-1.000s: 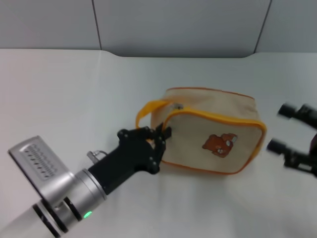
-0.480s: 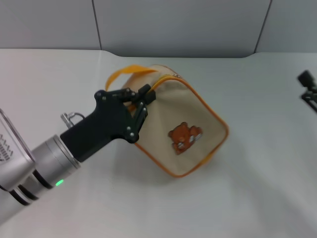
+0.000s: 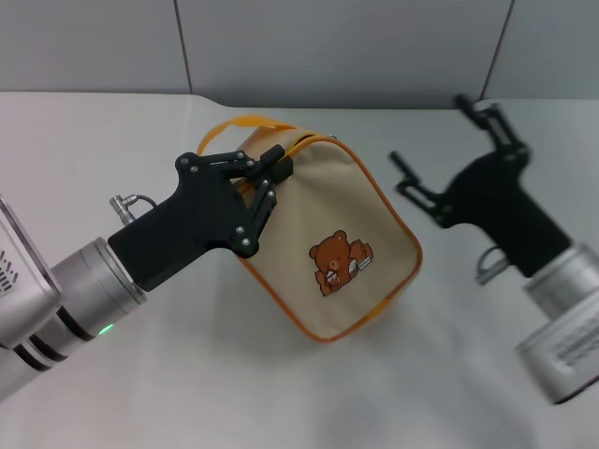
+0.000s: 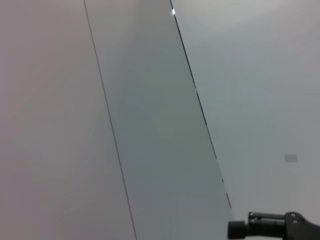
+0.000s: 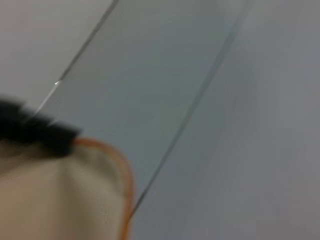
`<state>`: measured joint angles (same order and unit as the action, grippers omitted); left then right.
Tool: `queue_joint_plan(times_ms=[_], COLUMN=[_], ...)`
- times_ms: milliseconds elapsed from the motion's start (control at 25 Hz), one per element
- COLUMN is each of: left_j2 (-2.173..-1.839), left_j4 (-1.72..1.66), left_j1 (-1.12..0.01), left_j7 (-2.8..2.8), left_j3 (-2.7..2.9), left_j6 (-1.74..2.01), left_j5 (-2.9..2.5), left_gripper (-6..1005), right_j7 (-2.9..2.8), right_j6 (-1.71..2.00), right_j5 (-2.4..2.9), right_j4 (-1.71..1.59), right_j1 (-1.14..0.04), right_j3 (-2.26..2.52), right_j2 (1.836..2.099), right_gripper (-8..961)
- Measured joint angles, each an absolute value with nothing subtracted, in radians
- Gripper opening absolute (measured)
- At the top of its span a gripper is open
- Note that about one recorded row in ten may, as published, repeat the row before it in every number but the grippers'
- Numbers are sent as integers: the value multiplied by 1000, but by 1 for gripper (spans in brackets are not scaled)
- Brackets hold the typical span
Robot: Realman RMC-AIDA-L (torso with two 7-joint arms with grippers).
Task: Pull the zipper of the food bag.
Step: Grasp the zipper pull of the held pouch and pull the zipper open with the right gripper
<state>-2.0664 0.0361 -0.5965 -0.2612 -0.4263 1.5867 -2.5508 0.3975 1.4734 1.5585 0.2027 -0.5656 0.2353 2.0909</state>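
Both arms are in: left gripper (image 3: 267, 178) pinches the food bag (image 3: 332, 243) corner; right gripper (image 3: 438, 157), jaws wide, should seek the zipper gently.

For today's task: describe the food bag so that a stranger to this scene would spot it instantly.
Above the white table, between the two black grippers, hangs the food bag. It is a beige fabric box edged in orange piping, the only thing carrying a small brown bear print.

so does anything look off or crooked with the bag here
Yes: the food bag sits tilted, one corner pointing down at the table, gripped at its top corner by the left gripper. The right gripper hovers open beside it.
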Motion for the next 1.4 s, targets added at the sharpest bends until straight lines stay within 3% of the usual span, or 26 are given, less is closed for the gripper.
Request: queue_joint_plan(times_ms=[1280, 1360, 1400], left_j2=[-2074, -2074, -2074], left_j4=[41, 41, 41], left_j1=[-596, -595, -594], left_j7=[-261, -261, -261], left_j3=[-425, -425, -425], left_j6=[1562, 1562, 1562], left_j5=[-2557, -2557, -2557], left_gripper=[56, 56, 56], right_j7=[485, 485, 485], right_j6=[1442, 1442, 1442], right_j5=[1707, 1707, 1707], right_j4=[255, 259, 259], right_j1=[-609, -613, -614], right_j3=[224, 227, 228], right_j2=[2092, 2092, 2092], right_gripper=[827, 638, 604])
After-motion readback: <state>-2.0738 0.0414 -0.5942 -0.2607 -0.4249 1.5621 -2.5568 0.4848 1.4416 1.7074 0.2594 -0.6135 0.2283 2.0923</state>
